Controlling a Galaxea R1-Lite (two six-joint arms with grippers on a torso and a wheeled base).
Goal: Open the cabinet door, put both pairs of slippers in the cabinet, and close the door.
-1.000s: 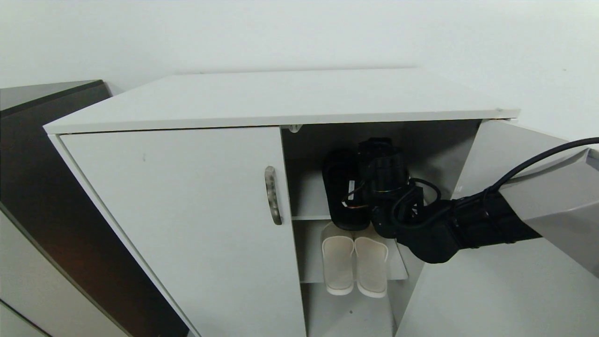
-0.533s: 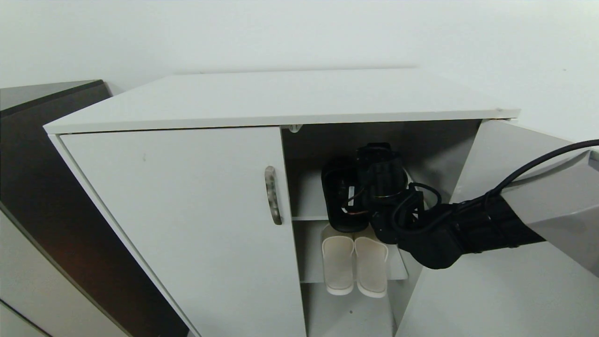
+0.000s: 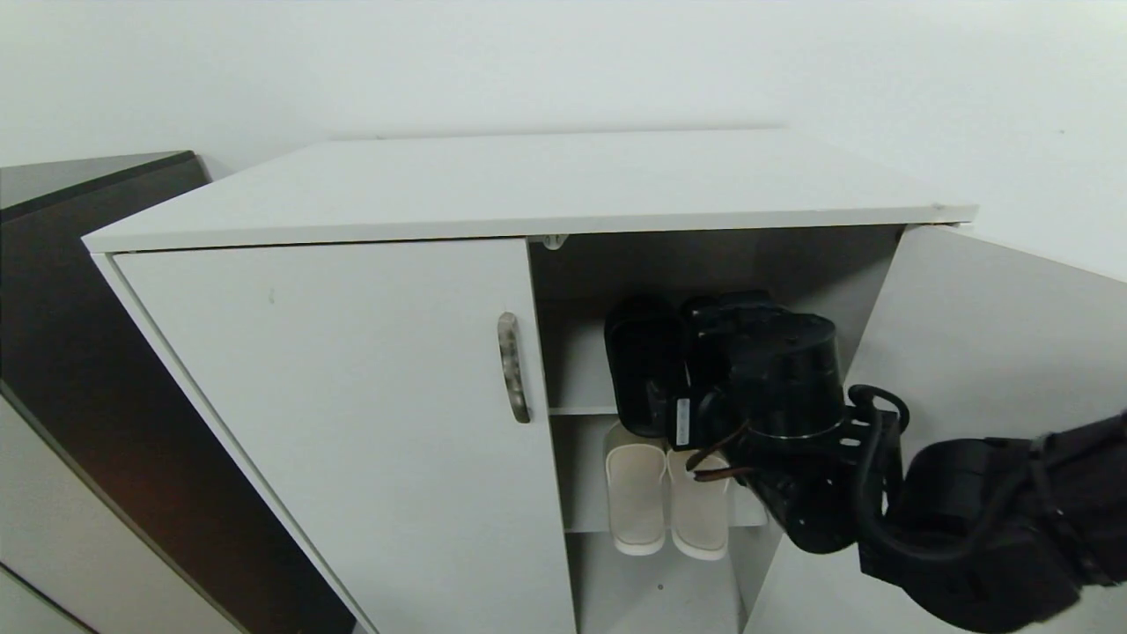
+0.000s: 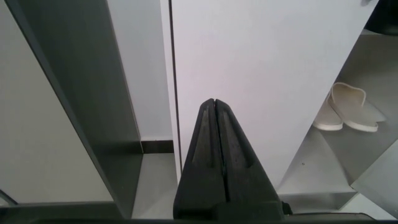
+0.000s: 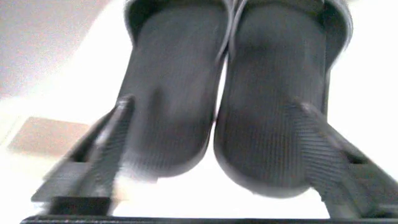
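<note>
The black slippers (image 5: pixel 217 93) looked light and soft to us, likely foam, with a ribbed surface that should give some grip. We judged the best hold to be a gentle pinch on their adjoining inner edges, since a hard pinch would buckle them. They were matte black and lay side by side on the upper shelf of the cabinet (image 3: pixel 528 180), heels toward the opening. The right gripper (image 5: pixel 214 109) had its fingers apart, one either side of the heels, clamping nothing as far as we could judge. The white slippers (image 3: pixel 667 497) lay paired on the shelf below. The right door (image 3: pixel 968 335) stood open and the left door (image 3: pixel 352 396) shut. The left gripper (image 4: pixel 214 106) hung outside, its fingers pressed together, empty.
</note>
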